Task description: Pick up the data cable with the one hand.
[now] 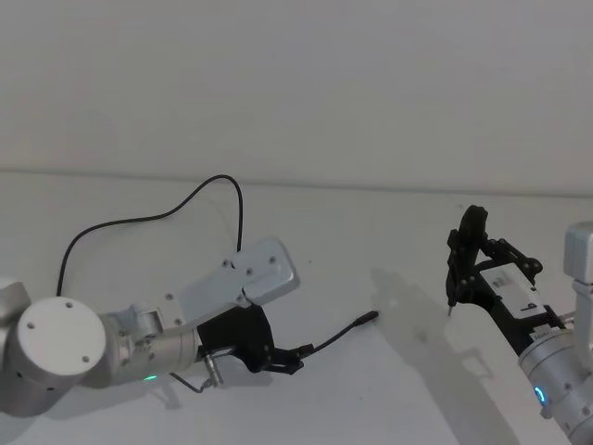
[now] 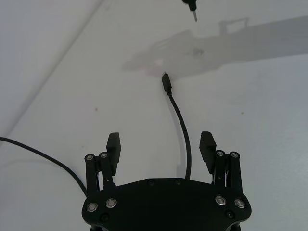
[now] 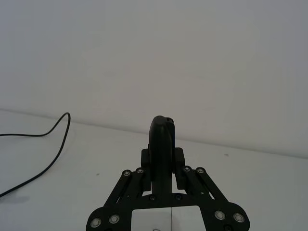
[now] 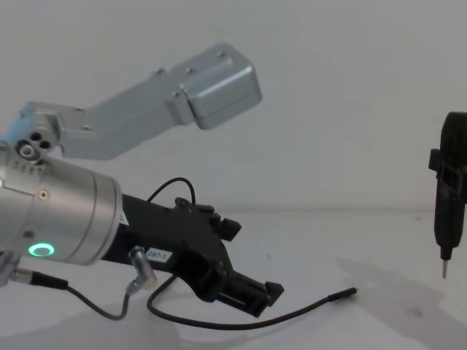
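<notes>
Your arms: silver links, black grippers.
Your left gripper (image 2: 160, 144) is matte black plastic with two blocky fingers (image 2: 114, 144), a jointed linkage dotted with silver screws (image 2: 111, 203), and a small white label (image 4: 157, 255). Behind it you have a thick silver cylinder (image 4: 66, 211) with a green ring light (image 4: 41, 250), a thin grey wire (image 4: 87, 299) ending in a metal plug (image 4: 139, 262), a pale boxy link (image 4: 211, 84) and a round white cap (image 1: 60, 348). Your right gripper (image 3: 163, 156) has the same black linkage, a white tag (image 3: 168, 219), and a blue light (image 1: 540, 396) on its silver wrist.
</notes>
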